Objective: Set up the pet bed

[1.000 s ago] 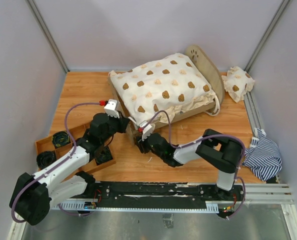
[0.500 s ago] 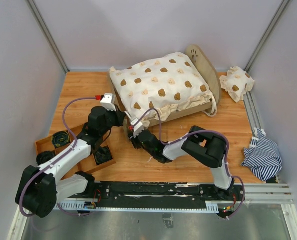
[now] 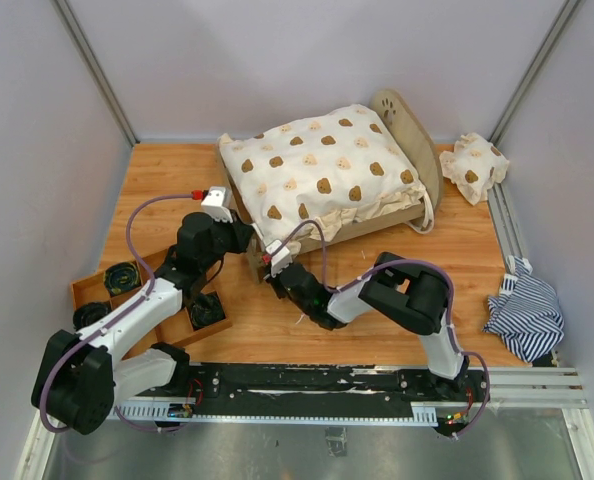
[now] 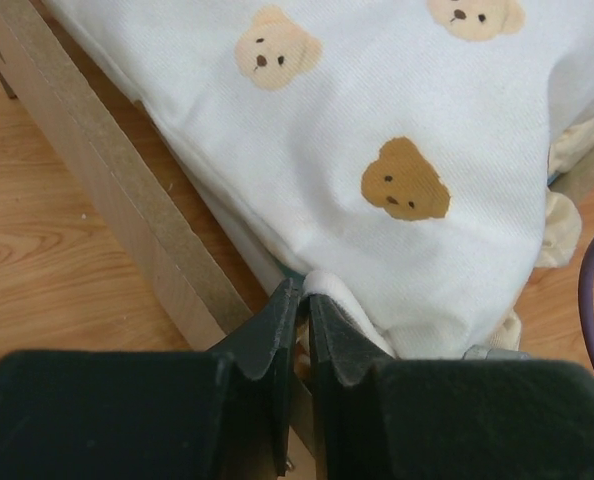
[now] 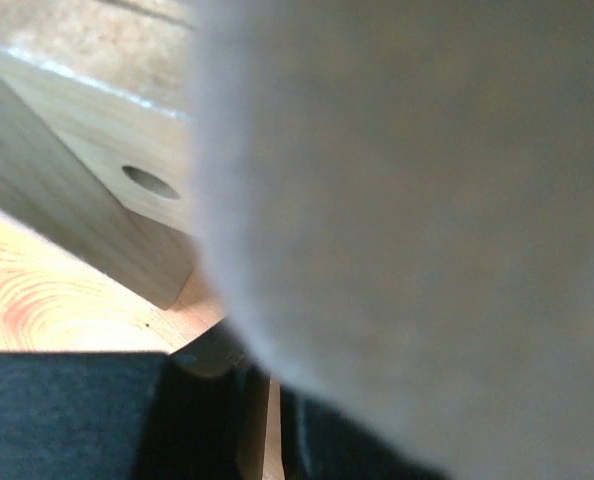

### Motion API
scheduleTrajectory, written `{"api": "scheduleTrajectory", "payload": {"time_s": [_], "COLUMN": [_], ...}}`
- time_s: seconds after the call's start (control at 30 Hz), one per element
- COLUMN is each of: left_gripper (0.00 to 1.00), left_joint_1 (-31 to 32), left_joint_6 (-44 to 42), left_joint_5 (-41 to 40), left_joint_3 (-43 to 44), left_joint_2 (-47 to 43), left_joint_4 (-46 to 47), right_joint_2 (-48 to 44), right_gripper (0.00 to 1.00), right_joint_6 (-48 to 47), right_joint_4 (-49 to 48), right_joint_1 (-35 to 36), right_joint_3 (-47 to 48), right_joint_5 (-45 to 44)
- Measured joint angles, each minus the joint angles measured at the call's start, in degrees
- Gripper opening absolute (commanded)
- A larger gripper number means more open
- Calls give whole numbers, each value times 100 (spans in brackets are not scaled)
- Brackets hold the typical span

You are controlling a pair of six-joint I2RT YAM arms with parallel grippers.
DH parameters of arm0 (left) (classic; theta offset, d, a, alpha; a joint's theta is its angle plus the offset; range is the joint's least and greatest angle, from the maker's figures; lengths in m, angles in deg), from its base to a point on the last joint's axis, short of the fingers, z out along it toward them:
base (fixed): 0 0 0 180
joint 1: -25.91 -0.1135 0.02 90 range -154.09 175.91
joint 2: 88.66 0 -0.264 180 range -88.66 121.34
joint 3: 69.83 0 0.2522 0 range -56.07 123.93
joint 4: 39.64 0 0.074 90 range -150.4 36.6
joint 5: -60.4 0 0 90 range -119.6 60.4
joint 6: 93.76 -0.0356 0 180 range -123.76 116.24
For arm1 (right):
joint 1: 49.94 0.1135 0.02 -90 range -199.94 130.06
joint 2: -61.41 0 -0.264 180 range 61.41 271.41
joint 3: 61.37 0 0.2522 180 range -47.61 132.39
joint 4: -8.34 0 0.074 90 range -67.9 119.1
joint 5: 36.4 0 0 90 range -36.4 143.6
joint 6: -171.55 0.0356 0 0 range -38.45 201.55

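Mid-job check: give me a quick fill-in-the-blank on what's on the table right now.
The cover draped over the pet bed is printed with ____ faces.
Its headboard is cut out in the shape of a ____.
The striped cloth lies on the robot's ____ side.
Missing words: bear; paw print; right.

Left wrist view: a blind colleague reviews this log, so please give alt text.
The left end effector, fingers nearly shut, appears to pinch a white tie strap at the corner of a white bear-print cover lying inside the plywood side rail of the pet bed.
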Motion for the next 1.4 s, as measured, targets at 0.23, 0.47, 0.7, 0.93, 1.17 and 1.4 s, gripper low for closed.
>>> {"api": "scheduleTrajectory", "payload": {"time_s": [0.23, 0.47, 0.7, 0.93, 1.17, 1.4], "left_gripper": [38, 50, 60, 60, 62, 64], "left_joint_1": [2, 0, 0, 0, 0, 0], "left_joint_6": [92, 310, 555, 968, 1932, 3174], "left_joint_5": [15, -415, -717, 48, 389, 446], "left_joint_3": [4, 120, 767, 479, -326, -813], "left_joint_2": [-111, -437, -546, -1414, -2494, -2846], "left_joint_4": [-81, -632, -1921, -2616, -2964, -3351], "right_joint_2": [-136, -715, -1215, -1882, -2304, -2312], "right_gripper": [0, 0, 0, 0, 0, 0], "right_joint_6": [-68, -63, 151, 638, 1091, 1381], "right_joint_4": [-721, -754, -590, -420, -85, -57], "right_joint_1": [-4, 0, 70, 166, 166, 166], "right_joint_3": [-621, -1331, -1799, -1945, -1720, -1545], "right_joint_5": [393, 1152, 1591, 1829, 1843, 1878]}}
